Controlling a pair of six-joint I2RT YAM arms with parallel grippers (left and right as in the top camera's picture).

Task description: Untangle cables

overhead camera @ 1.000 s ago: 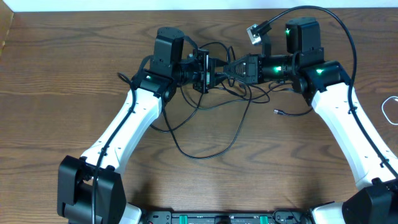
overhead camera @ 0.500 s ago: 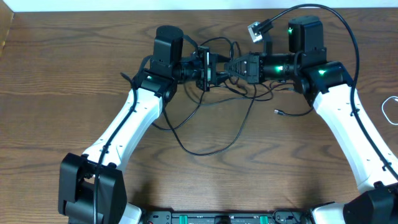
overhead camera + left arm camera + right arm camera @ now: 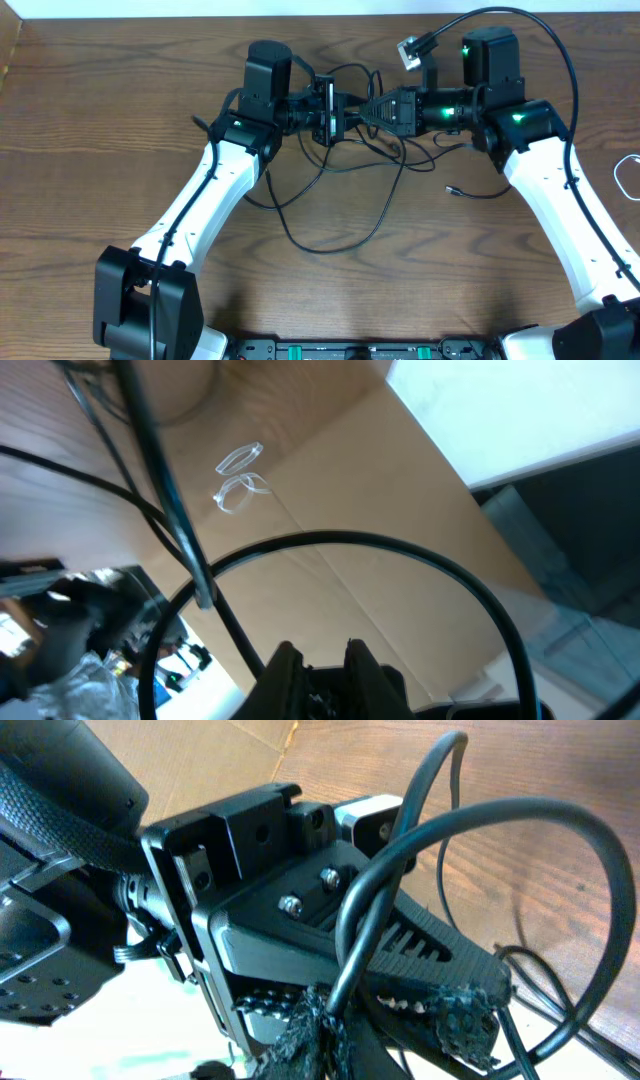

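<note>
Left hand: your left hand (image 3: 337,101) sits at 12 o'clock on the bench (image 3: 100,150), pointing toward 3 o'clock, tip to tip with the other hand.
Left hand grip: it is nearly shut, but you cannot tell whether it is moving. From overhead the fingers are hidden in the tangle. Its own wrist view looks across and slightly down at a brown cardboard sheet (image 3: 400,510) with dark cords crossing in front.
Right hand: your right hand (image 3: 372,106) is just at the 3 o'clock side of the left one and points toward 9 o'clock.
Right hand grip: from overhead it tapers to a narrow tip. In its wrist view the ribbed fingers (image 3: 430,958) lie close together, and a black cord rises from between them. It looks pinched on that cord.
Close view: the right wrist camera is filled by the black housing of the left hand (image 3: 250,870), just beyond the right fingers.
Black cables: the black cables (image 3: 352,137) bunch around and just below where the two hands meet. One long loop trails toward 6 o'clock and lies flat on the wood in mid-bench.
Plug end: one small plug end (image 3: 451,189) lies on the bench toward 4 o'clock of the knot, beside the right forearm.
White cable: the white cable (image 3: 617,175) lies well apart at the 3 o'clock edge, partly cut off by the frame, and neither hand is touching it.
</note>
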